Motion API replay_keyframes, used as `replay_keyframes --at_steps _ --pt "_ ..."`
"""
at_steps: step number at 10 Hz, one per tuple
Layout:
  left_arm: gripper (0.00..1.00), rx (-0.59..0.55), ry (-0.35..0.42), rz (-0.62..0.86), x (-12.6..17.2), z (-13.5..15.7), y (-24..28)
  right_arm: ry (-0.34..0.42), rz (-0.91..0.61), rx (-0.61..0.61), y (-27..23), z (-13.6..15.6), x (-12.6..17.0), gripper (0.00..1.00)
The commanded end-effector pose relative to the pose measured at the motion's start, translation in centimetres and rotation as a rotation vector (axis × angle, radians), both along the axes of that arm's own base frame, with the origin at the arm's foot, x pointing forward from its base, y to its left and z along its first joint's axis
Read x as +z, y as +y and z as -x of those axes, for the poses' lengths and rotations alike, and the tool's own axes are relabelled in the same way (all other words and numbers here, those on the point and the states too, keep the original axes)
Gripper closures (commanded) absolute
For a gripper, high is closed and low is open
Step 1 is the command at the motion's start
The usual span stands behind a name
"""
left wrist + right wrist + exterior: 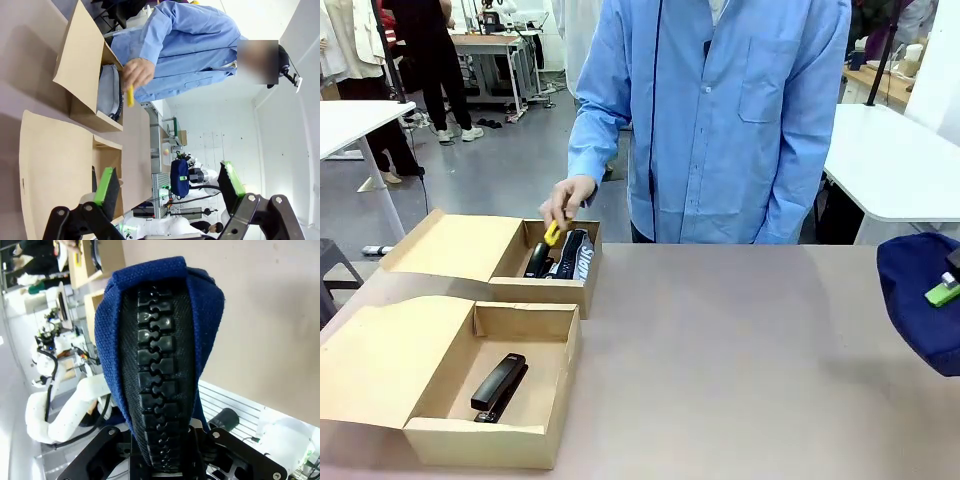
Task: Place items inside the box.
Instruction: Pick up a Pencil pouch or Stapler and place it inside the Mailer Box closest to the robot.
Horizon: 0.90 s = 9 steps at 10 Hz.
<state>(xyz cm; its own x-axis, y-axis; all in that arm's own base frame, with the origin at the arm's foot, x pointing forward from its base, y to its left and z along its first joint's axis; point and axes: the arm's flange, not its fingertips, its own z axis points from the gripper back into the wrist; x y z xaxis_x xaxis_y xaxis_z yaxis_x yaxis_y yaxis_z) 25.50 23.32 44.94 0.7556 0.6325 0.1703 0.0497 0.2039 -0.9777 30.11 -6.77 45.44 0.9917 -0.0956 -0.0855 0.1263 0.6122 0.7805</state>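
At 8 o'clock on the table (740, 350), the near box (480, 442) lies open with the stapler (500, 388) flat inside. At 3 o'clock, by the table's edge, the right gripper (946, 288) is clamped on one end of the navy pouch (915, 300). The left gripper (169, 182) hangs with jaws wide and nothing between them. Farther off, at 10 o'clock, the far box (540, 292) is open with dark things inside. The person's hand (567, 200) holds the yellow knife (552, 233) just over the far box's back part.
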Motion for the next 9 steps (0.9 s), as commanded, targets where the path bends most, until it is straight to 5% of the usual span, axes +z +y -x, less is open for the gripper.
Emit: replay_keyframes --at_steps 1,4,6,9 --pt "0.00 0.004 -0.033 0.008 0.1 -0.1 -0.1 -0.023 0.017 0.016 12.0 9.2 -6.2 1.00" --pt "0.00 0.004 -0.033 0.008 0.1 -0.1 -0.1 0.038 0.087 0.069 25.9 5.3 -3.1 1.00" --pt "0.00 0.004 -0.033 0.008 0.1 -0.1 -0.1 0.088 0.206 0.177 37.8 2.7 -3.8 1.00" --pt "0.00 0.004 -0.033 0.008 0.1 -0.1 -0.1 -0.016 0.284 0.267 50.6 2.4 -6.6 1.00"
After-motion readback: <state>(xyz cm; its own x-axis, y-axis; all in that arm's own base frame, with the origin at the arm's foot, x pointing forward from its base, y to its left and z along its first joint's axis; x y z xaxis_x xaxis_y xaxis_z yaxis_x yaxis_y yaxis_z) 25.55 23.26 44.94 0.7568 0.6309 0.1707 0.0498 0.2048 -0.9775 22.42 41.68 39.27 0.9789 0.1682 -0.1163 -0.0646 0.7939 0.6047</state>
